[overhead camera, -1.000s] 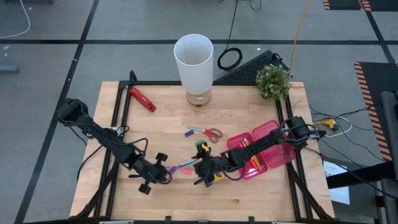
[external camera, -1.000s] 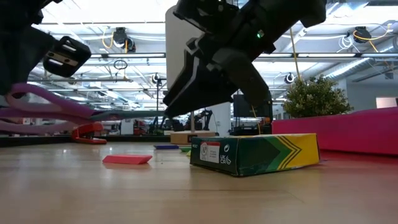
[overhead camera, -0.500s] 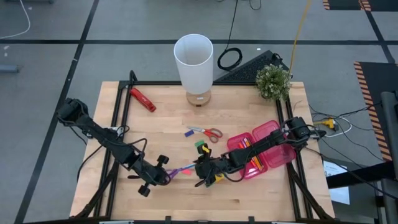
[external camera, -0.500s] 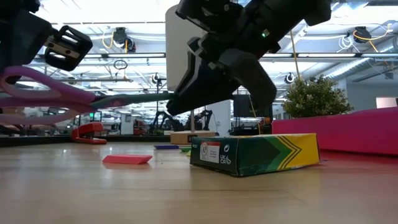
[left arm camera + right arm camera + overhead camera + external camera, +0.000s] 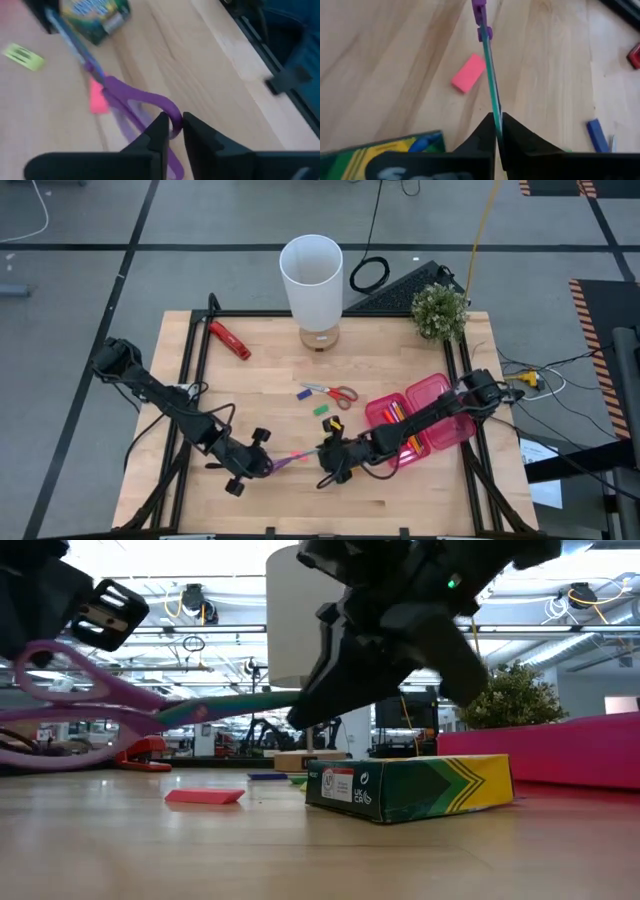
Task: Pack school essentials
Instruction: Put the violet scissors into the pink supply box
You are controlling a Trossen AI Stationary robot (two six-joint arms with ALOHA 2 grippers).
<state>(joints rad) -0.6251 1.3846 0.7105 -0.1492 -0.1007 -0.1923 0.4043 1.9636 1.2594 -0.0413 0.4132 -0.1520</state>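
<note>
Jaws, left gripper [image 5: 172,131]: clenched on a handle loop of the purple-handled scissors [image 5: 287,459], near left-centre of the table [image 5: 400,370].
Jaws, right gripper [image 5: 496,131]: clenched on the blade tip of the same scissors, just right of the left gripper.
Scissors: held off the wood between both grippers, tilted in the low view.
Pink eraser [image 5: 468,73]: flat on the wood under the scissors.
Crayon box [image 5: 410,786]: lying flat beside the right gripper.
Pink case [image 5: 447,428]: open at the right edge, pens inside.
Green eraser [image 5: 321,409]: farther, mid-table.
Red-handled scissors [image 5: 332,391]: beyond it, with a blue eraser [image 5: 305,393] touching on the left.
Red hand tool [image 5: 229,340]: far left.
White cylinder [image 5: 312,280]: far centre.
Plant [image 5: 439,310]: far right.
</note>
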